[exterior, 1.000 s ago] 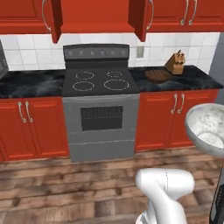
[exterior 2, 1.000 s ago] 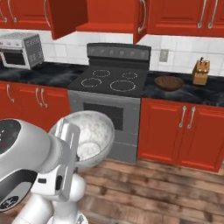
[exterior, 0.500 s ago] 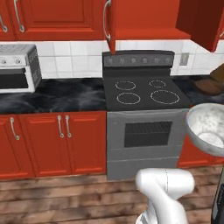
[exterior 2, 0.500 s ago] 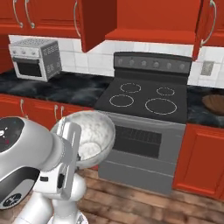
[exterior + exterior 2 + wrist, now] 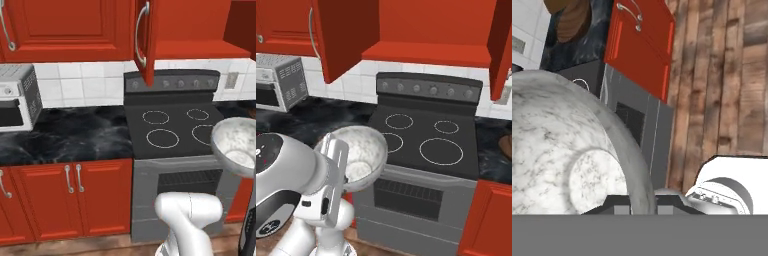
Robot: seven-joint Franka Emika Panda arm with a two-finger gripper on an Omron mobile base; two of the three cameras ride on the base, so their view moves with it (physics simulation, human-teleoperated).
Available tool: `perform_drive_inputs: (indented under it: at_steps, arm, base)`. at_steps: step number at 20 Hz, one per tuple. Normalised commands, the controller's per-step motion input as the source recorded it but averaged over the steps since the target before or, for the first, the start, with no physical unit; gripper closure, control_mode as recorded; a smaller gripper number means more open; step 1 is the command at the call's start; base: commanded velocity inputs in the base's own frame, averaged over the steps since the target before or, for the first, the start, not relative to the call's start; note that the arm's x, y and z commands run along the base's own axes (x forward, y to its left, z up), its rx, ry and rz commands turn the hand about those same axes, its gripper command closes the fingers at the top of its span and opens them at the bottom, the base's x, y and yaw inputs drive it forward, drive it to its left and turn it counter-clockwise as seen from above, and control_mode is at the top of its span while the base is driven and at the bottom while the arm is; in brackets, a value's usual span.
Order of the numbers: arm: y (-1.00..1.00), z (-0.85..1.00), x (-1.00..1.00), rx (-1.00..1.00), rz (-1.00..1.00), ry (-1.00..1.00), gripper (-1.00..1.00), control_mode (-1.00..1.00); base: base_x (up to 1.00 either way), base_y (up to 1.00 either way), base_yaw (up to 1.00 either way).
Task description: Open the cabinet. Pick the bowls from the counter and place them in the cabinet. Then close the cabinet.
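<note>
- My gripper (image 5: 643, 200) is clamped narrow on the rim of the marbled grey-white bowl (image 5: 358, 152); in the hand view the rim wall runs straight down between the two finger tips. I carry the bowl in the air, in front of the oven door and above stovetop level.
- The cabinet (image 5: 421, 30) stands open above the stove (image 5: 423, 137): its left door (image 5: 343, 35) swings out towards me, its right door (image 5: 501, 45) likewise, and the red inside shelf (image 5: 426, 54) lies bare between them.
- The dark brown wood-grain bowl (image 5: 571, 19) sits on the black marble counter (image 5: 70, 132), to the right of the stove, untouched.
- Risk: the grip is on one rim only. I judge that a quick swing or tilt could let the bowl pivot or slip out.
- Risk: the lift to the shelf passes the stove's front edge and its raised control panel (image 5: 428, 90). I judge a steep, close climb could knock the bowl's underside against either.
- Risk: the left door's lower edge and its curved silver handle (image 5: 140, 35) hang near the path; drifting left could strike them.
- Open room: the gap between the two doors looks wide, and the space above the burners is free. I would go up the centre.
- The toaster oven (image 5: 15, 100) stands well apart on the left.
</note>
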Motion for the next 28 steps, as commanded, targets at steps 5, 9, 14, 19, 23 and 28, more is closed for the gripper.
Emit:
perform_drive_inputs:
  at_steps: [5,9,14,19,23,28]
  arm:
    - [0.00,0.00,0.00,0.00,0.00,0.00,1.00,1.00]
    - [0.00,0.00,0.00,0.00,0.00,0.00,1.00,1.00]
    - [0.00,0.00,0.00,0.00,0.00,0.00,1.00,1.00]
    - [0.00,0.00,0.00,0.00,0.00,0.00,1.00,1.00]
    - [0.00,0.00,0.00,0.00,0.00,0.00,1.00,1.00]
    - [0.00,0.00,0.00,0.00,0.00,0.00,1.00,1.00]
  base:
    - [1.00,-0.24,-0.23]
    - [1.00,0.06,-0.19]
    - [1.00,-0.08,-0.22]
    - [1.00,-0.32,-0.28]
    - [0.81,-0.39,-0.14]
    - [-0.31,-0.54,0.13]
